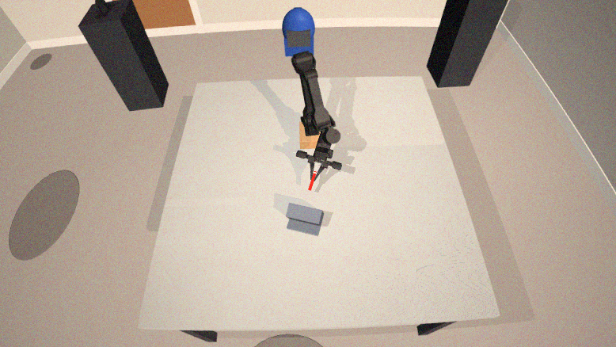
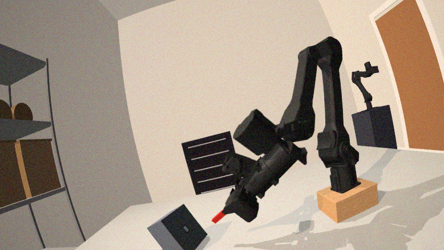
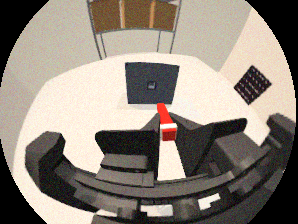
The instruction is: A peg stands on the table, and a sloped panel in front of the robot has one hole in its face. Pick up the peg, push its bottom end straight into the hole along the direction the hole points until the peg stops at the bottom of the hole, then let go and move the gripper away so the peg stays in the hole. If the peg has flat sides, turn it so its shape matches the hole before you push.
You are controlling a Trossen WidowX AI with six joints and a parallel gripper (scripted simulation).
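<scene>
The red peg [image 1: 312,181] [image 2: 218,216] [image 3: 164,116] has flat sides and a white band near its top end. My gripper [image 1: 313,173] [image 2: 225,212] [image 3: 162,115] is shut on the peg and holds it tilted, its bottom end pointing forward and down toward the panel. The dark grey sloped panel [image 1: 304,212] [image 2: 177,216] [image 3: 137,82] stands in front of the gripper, apart from the peg. Its small rectangular hole [image 2: 185,229] [image 3: 151,85] shows near the middle of the face. In the wrist view the peg's far end is below and slightly right of the hole.
The arm's base stands on a wooden block [image 1: 307,142] [image 2: 352,198] at the back of the white table [image 1: 387,241] [image 2: 124,223]. A shelf rack [image 2: 31,124] [image 3: 135,31] and a dark slatted panel [image 2: 208,161] [image 3: 252,85] stand beyond the table.
</scene>
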